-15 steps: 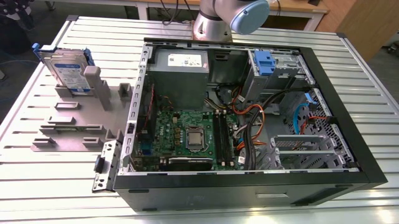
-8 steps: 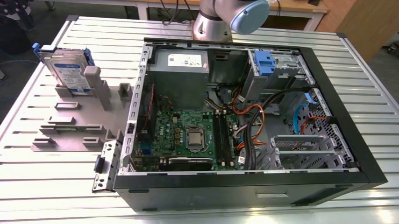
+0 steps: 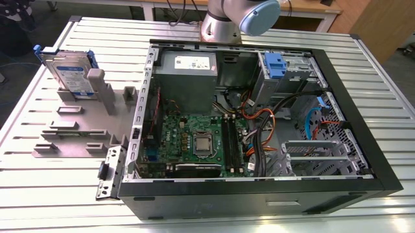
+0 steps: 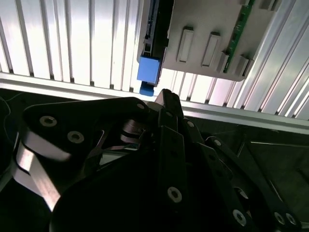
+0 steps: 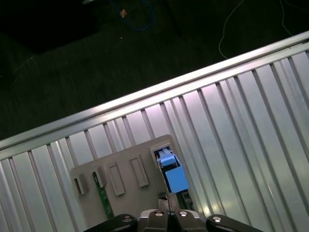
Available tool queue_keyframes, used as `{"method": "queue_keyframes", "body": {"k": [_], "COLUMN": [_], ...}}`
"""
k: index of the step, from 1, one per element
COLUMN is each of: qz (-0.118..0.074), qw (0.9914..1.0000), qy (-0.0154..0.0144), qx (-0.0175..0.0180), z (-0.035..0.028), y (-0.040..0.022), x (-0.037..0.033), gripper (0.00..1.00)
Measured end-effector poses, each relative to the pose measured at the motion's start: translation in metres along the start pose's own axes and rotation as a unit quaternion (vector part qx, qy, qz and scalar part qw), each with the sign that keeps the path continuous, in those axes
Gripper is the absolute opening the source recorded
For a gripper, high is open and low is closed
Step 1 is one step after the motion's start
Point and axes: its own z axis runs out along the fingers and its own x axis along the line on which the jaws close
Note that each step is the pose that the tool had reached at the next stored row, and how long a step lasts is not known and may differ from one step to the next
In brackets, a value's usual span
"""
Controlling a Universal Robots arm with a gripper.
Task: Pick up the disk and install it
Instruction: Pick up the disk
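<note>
— Where is the flat silver disk (image 3: 68, 73) in its bright blue plastic carrier?
— On the exterior view's left, standing on edge in the grey plastic slotted holder (image 3: 71, 141) on the ribbed metal worktop (image 3: 52, 194). The open black computer case (image 3: 259, 191) lies to its right.
— And the jaws?
— Pressed together, holding nothing. In both wrist views the carrier's blue end sits just past their tips.

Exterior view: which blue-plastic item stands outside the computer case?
The disk, blue-framed, upright in the grey holder at the exterior view's left. The other, a blue latch, sits inside the case on the silver cage.
</note>
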Motion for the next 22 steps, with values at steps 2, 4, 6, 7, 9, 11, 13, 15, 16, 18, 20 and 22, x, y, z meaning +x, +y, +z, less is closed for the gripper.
{"method": "queue_keyframes", "body": {"k": [2, 4, 6, 7, 9, 11, 13, 15, 16, 18, 20, 22], "qz": [-0.004, -0.008, -0.012, -0.015, -0.023, -0.034, -0.048, -0.061, -0.064, -0.066, -0.067, -0.069], "qw": [0.99999, 0.99995, 0.9999, 0.99985, 0.99969, 0.99939, 0.99881, 0.9981, 0.99787, 0.99769, 0.99749, 0.99722], "qy": [-0.0005, -0.0016, -0.0025, -0.0027, -0.0029, -0.0026, -0.0021, -0.002, -0.0023, -0.0042, -0.0059, -0.0071], "qx": [0.0018, 0.0049, 0.0078, 0.0085, 0.0095, 0.0095, 0.0093, 0.0098, 0.011, 0.0176, 0.0228, 0.0274], "z": [0.0004, 0.0008, 0.0012, 0.0015, 0.0019, 0.0026, 0.0032, 0.0041, 0.0047, 0.0058, 0.0073, 0.0086], "y": [0.0, 0.0, -0.0001, -0.0001, 0.0, -0.0001, -0.0001, -0.0001, 0.0, -0.0001, -0.0001, 0.0], "x": [0.0, 0.0001, 0.0, 0.0, 0.0001, 0.0001, 0.0001, 0.0001, 0.0002, 0.0001, -0.0003, -0.0008], "gripper": [0.11, 0.11, 0.11, 0.11, 0.11, 0.11, 0.11, 0.11, 0.11, 0.11, 0.11, 0.11]}}
